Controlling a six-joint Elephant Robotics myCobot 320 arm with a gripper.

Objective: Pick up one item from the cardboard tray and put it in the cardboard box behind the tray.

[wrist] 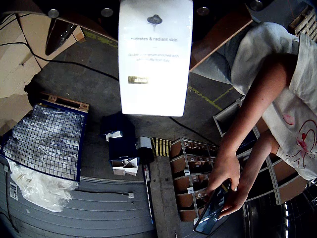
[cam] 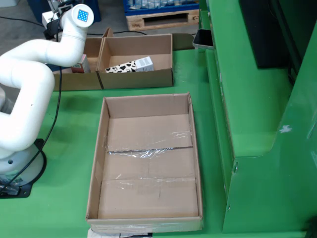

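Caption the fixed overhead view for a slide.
White robot arm reaches behind an empty cardboard tray toward a box holding a cow-patterned carton.

White carton (wrist: 155, 57) above warehouse floor (wrist: 94, 82)

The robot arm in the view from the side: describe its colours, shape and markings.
The glossy white robot arm is built from thick rounded tubular segments joined at bulbous elbows. One round joint cap carries a small blue square screen with a dotted grid pattern. Its base sits on a black round pad with dark cables trailing beside it. The gripper itself is not visible there.
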